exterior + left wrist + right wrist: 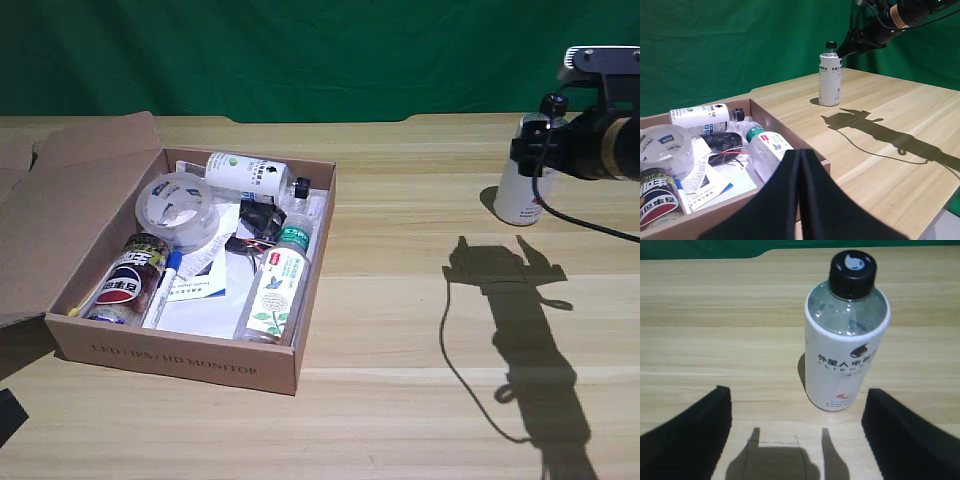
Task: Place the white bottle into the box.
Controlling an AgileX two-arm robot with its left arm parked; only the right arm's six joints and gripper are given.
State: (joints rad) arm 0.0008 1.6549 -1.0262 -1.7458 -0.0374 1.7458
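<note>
Bottle upright on bare wood, far right in the exterior view, well apart from the box (180, 365) at the near left. White bottle (846, 345) standing on its base, black cap up, silvery shoulder showing, dark text and a small red mark facing the wrist camera. Right gripper (797, 435) spread wide, holding nothing; fingers (690, 435) flanking an empty gap, the bottle just beyond the tips and off toward one finger, not between them. Probably held open like this to slide around the body before closing. Hovering at about the bottle's upper half in the exterior view, arm partly covering it there; a side-on approach, judged suited to a tall standing cylinder.

Box open, flaps folded out, already crowded: tape roll (177, 208), dark can (128, 280), clear bottle with green cap (277, 285), another white bottle (245, 173) lying along the far wall, papers beneath. Little free floor left, so placing likely means laying the bottle on top of things. Grasp not yet made.
</note>
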